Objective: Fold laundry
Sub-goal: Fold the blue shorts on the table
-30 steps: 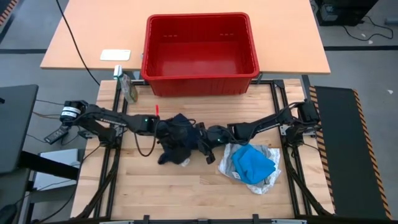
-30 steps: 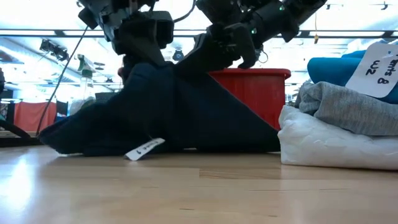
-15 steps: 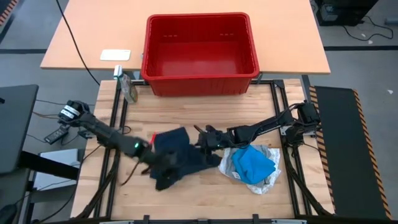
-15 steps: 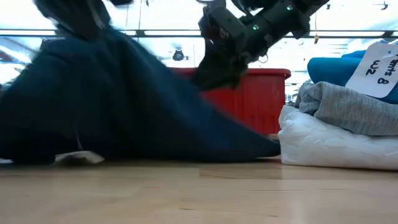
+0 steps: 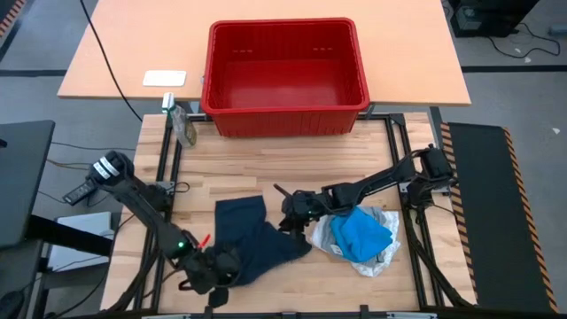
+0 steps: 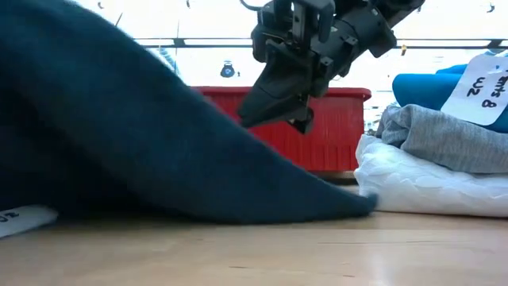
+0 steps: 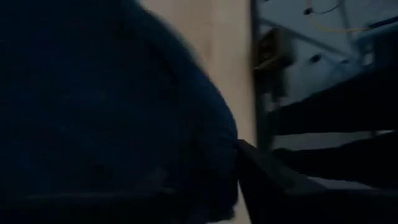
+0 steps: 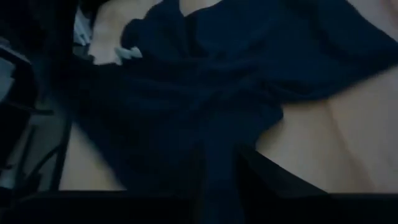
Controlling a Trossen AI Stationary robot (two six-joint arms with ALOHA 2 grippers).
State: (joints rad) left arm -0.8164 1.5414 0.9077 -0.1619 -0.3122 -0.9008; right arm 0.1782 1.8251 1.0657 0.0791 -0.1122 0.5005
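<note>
Left pincer [image 5: 213,270] low at near edge, gripping navy garment [image 5: 248,239].

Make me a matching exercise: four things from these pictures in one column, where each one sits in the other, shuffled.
Things:
1. dark navy garment
2. bright blue garment
3. red basket
4. left end effector

Places:
A. on top of the stack of folded laundry
B. at the table's near edge, at the navy cloth's corner
C. at the table's far edge
D. partly lifted off the wood, mid-table

Pairs: 1-D, 2-A, 3-C, 4-B
</note>
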